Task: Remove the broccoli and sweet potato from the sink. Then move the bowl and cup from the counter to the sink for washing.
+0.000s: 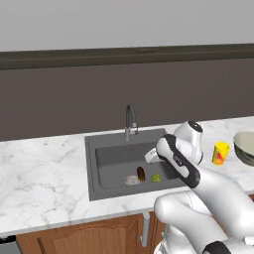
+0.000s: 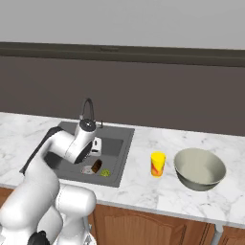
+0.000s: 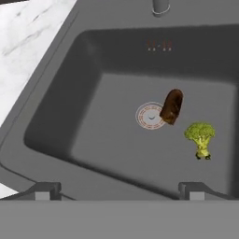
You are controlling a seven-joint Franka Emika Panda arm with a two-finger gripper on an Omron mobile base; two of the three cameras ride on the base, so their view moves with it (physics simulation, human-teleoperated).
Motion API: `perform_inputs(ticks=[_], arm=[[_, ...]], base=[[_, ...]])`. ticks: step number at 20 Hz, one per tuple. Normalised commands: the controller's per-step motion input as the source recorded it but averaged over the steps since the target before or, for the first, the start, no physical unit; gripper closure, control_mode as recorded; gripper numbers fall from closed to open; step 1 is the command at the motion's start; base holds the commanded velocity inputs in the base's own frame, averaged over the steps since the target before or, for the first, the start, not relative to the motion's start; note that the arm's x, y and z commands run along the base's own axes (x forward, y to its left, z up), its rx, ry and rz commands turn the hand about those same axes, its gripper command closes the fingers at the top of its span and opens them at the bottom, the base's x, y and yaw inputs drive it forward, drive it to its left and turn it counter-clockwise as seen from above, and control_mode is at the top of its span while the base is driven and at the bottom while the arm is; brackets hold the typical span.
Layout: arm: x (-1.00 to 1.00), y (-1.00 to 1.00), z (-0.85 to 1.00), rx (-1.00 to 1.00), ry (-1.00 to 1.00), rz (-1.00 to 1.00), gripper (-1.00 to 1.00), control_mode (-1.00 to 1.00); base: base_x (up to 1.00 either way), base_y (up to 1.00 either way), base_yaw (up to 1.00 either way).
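Counter [image 2: 158, 191]: white marble, grey veins, over brown wooden cabinet doors. Set into it: dark grey sink [image 3: 56, 112] with chrome faucet [image 1: 130, 119] at the back rim. On the basin floor: sweet potato [image 3: 172, 106] touching the round drain [image 3: 150, 115]; broccoli [image 3: 200, 138] just beside. On the marble, right of the basin: yellow cup [image 2: 158, 163], upright; grey-green bowl [image 2: 199, 169] near it.

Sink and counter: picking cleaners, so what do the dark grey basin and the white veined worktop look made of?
The dark grey square sink looks like matte composite or stone: no shine. The white grey-veined counter looks like polished marble, possibly imitation.
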Motion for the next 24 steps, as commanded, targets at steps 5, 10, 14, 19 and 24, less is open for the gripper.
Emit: perform_inputs(ticks=[5, 10, 14, 19, 24], arm=[[0.11, 0.04, -0.19, -0.04, 0.00, 0.00, -1.00, -1.00], [0.08, 0.01, -0.20, 0.00, 0.00, 0.00, -1.00, -1.00], [0.10, 0.04, -0.21, 0.00, 0.00, 0.00, -1.00, -1.00], [0.10, 0.03, -0.18, 0.00, 0.00, -0.01, -1.00, -1.00], [0.12, 0.04, -0.15, 0.00, 0.01, -0.01, -1.00, -1.00]], base=[[0.00, 0.00, 0.00], [0.00, 0.00, 0.00], [0.00, 0.00, 0.00], [0.00, 0.00, 0.00], [0.00, 0.00, 0.00]])
